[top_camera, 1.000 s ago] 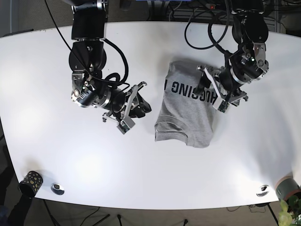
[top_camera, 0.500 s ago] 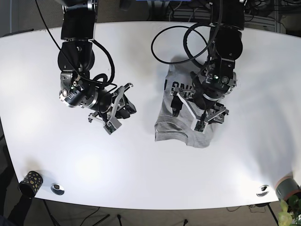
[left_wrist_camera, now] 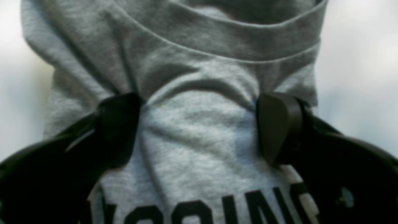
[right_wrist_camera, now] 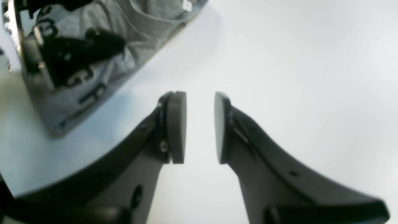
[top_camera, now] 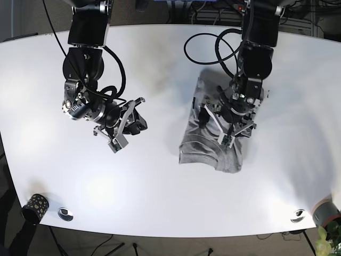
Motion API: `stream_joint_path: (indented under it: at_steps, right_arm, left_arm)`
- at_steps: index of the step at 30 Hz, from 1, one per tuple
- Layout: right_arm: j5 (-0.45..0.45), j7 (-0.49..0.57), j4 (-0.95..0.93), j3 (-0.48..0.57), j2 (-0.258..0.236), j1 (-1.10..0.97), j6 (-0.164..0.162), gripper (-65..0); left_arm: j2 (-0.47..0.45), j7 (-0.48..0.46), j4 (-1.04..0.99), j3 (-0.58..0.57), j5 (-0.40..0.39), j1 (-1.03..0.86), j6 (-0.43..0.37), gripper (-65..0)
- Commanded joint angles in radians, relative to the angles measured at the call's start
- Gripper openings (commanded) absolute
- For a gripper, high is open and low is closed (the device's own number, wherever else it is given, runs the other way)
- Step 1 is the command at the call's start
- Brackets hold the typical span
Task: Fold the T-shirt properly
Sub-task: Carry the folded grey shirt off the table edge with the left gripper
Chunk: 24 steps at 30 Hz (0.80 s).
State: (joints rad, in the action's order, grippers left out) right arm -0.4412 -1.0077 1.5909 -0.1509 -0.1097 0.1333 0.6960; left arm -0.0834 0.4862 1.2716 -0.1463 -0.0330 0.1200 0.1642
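Observation:
The grey T-shirt [top_camera: 209, 152] with black lettering lies folded on the white table [top_camera: 160, 202], right of centre. My left gripper [top_camera: 228, 124] rests on top of it, open. In the left wrist view its fingers [left_wrist_camera: 119, 124] stand wide apart and press into the T-shirt [left_wrist_camera: 199, 62], with cloth wrinkled between them and the collar hem just beyond. My right gripper [top_camera: 130, 127] hovers over bare table to the left of the shirt. In the right wrist view my right gripper [right_wrist_camera: 200, 124] shows a narrow gap with nothing in it, and the T-shirt [right_wrist_camera: 146, 21] lies at upper left.
A black speckled cup [top_camera: 34, 205] stands at the front left corner, beside a metal fitting [top_camera: 65, 213]. Another fitting [top_camera: 297, 215] and a pot [top_camera: 326, 213] sit at the front right. Black cables hang along the table's far edge.
My left gripper has moved from the shirt's right edge onto its middle, and the shirt has wrinkled and shifted slightly. My right arm has drawn back to the left, away from the shirt.

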Motion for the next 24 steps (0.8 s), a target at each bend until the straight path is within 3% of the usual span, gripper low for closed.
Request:
stream_joint_path:
  at_steps: [1,4,9,15,19,24]
  right_arm:
    - [-0.018,0.017,0.021,0.000,-0.005,0.021,0.002,-50.6]
    - [-0.018,0.017,0.021,0.000,-0.005,0.022,0.002,-50.6]
    - [-0.018,0.017,0.021,0.000,-0.003,0.022,0.002,-50.6]
    - [-0.018,0.017,0.029,0.000,-0.002,0.022,0.002,-50.6]
    - [-0.018,0.017,0.070,0.001,-0.002,0.004,0.002,-50.6]
    - [-0.011,0.017,0.122,0.004,0.040,-0.008,0.002,-50.6]
  left_arm:
    - [-0.080,0.110,-0.074,0.018,0.037,-0.006,-0.027,-9.6]
    - [-0.152,0.111,-0.112,0.086,0.037,-0.006,-0.021,-9.6]
    - [-0.281,0.113,-0.206,0.190,0.038,-0.006,0.108,-9.6]
    - [-0.404,0.098,-0.407,0.284,0.038,0.062,0.186,-9.6]
    - [-0.474,0.006,-0.593,0.294,0.038,0.117,0.234,-9.6]
    - [-0.570,-0.093,-0.717,0.294,0.038,0.132,0.242,-9.6]
